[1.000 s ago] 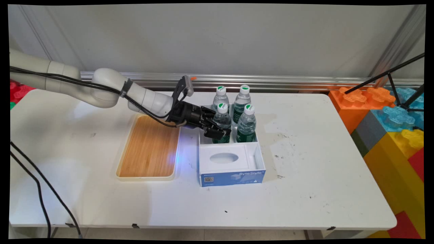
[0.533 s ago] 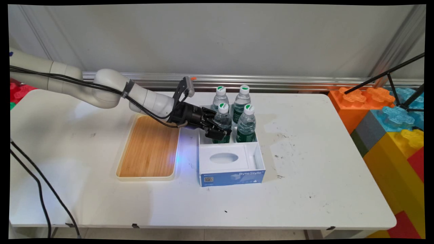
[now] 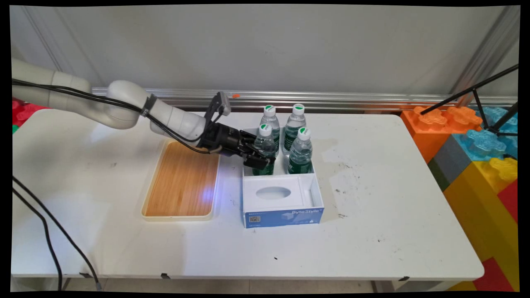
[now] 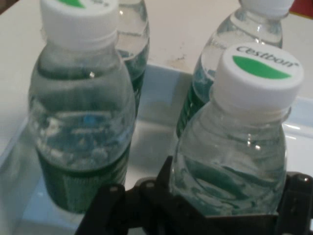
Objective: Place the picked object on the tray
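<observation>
- Claw [image 3: 260, 159]: pinching the near-left bottle [image 3: 265, 145], tilted, inside the box [image 3: 316, 194].
- Three other bottles just beside it.
- Wooden tray [image 3: 182, 182] left, on the worktop [image 3: 372, 231].

Tool [image 4: 225, 220] grips 1 water bottle [image 4: 234, 161] beside 3 others [image 4: 80, 127]

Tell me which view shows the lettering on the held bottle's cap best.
The hand view: the held bottle is at the lower right and its cap reads Cestbon above a green patch. The main view shows that cap only as a small white disc with a green spot, with the hand clamped on the bottle.
</observation>
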Controlling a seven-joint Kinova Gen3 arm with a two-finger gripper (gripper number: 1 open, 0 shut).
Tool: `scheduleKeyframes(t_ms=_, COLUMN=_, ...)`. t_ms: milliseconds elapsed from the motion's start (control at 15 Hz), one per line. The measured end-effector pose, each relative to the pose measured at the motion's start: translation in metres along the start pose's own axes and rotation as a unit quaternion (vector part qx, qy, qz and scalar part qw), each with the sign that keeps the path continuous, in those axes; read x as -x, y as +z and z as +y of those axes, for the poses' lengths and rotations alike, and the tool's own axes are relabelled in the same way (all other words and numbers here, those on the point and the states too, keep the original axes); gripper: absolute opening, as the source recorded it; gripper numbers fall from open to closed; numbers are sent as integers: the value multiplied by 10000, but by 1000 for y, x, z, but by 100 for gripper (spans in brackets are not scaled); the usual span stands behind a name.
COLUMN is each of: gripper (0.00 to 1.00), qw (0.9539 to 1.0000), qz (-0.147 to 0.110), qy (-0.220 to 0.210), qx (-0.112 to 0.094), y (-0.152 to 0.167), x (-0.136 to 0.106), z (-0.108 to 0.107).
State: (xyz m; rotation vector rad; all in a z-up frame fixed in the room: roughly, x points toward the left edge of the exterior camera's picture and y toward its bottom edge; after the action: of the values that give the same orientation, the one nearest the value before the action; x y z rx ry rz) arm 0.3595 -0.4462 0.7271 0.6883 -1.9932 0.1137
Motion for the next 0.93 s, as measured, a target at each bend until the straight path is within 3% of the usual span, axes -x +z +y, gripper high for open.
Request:
scheduleKeyframes(t_ms=533, gripper=0, qw=9999, qz=55, qy=-131, qx=19, y=-36, x=-18, z=-1)
scheduleKeyframes(t_ms=933, gripper=0, qw=9991, qz=345, qy=-243, qx=23, y=-42, x=-53, z=1)
